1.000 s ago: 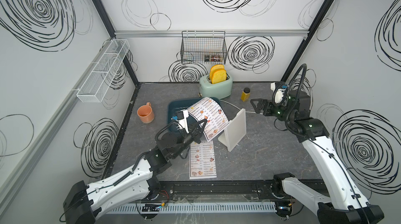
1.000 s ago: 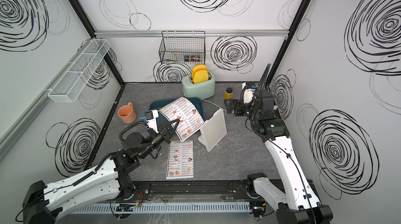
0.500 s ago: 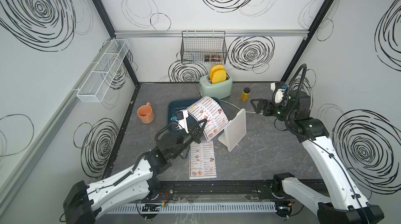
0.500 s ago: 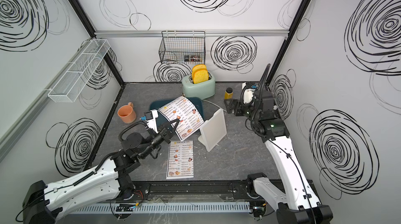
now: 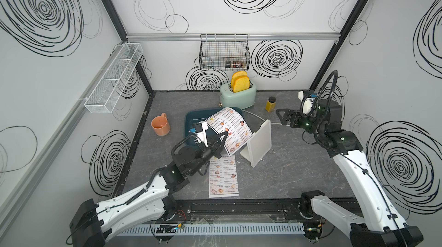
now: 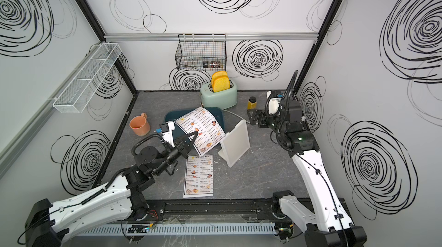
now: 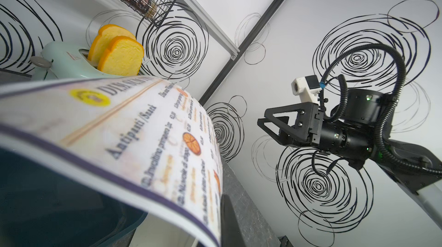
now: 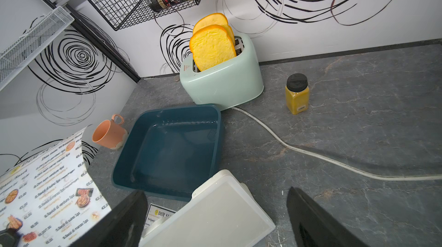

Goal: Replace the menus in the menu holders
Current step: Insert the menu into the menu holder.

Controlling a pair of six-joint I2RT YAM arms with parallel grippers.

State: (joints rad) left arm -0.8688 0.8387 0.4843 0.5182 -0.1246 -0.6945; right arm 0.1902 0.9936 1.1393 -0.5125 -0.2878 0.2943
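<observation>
My left gripper (image 5: pixel 224 135) was clenched on a long edge of one DIM SUM INN menu (image 5: pixel 229 126). The sheet bowed up and away from the jaws, and its headed end drooped over the teal bin (image 5: pixel 189 119) towards the toaster (image 5: pixel 239 95). The second menu (image 5: pixel 223 177) lay flat on the tabletop (image 5: pixel 287 174), just in front of that gripper and beside the foot of the white menu holder (image 5: pixel 258 145). The holder stood tilted, showing me only a blank face, so I could not tell whether its slot was empty.

I judged the step in hand to be carrying the pinched sheet, either to drop it in the bin or to feed it into the holder; I could not tell which. In both cases the pinch was on a long edge and the laminate sagged, so I wanted a slow, level swing so the free ends did not catch the bin's rim. To feed it, I would bring the headed end square to the holder's upper edge first.

My right gripper (image 5: pixel 278 114) hung with its jaws released and empty, near the holder's upper edge but apart from it. In the right wrist view the holder (image 8: pixel 215 210) showed between the two spread fingers (image 8: pixel 318 224), well placed to steady it.
</observation>
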